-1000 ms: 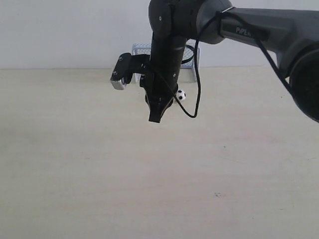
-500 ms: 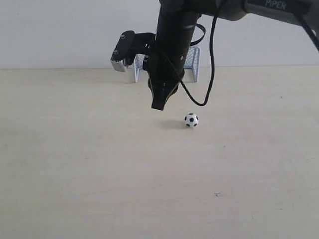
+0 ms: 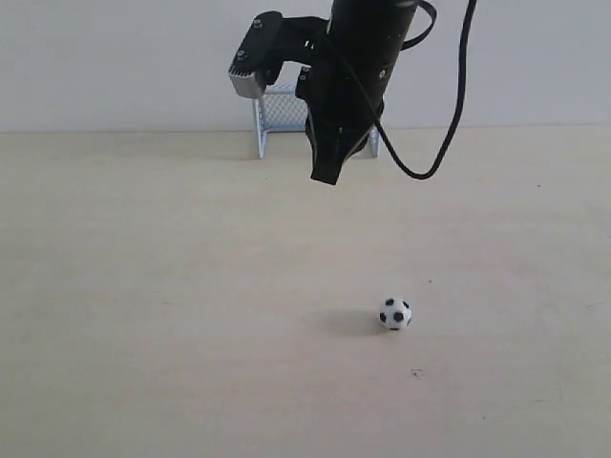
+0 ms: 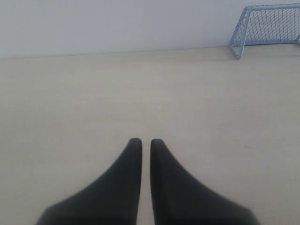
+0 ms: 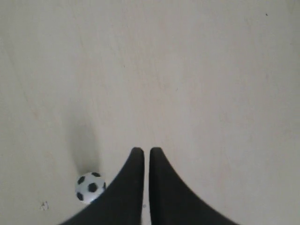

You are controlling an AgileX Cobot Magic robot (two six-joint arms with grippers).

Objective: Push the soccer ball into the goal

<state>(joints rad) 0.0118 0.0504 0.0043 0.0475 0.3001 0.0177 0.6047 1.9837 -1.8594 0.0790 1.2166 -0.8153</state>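
Pale wooden counter (image 3: 143,286) runs back to a white wall. Above it hangs the right gripper (image 3: 326,177), its fingers (image 5: 131,178) closed to a thin slit and holding nothing. The soccer ball (image 3: 395,313) sits on the counter, low and nearer the camera, well apart from those fingers. It lies outside the goal (image 3: 280,107), which stands far back by the wall. The left gripper (image 4: 146,142) is closed the same way.

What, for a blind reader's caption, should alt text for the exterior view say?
A tiny soccer ball sits on the table, near the camera. Behind it, the right claw hangs shut above the table, partly hiding the goal.
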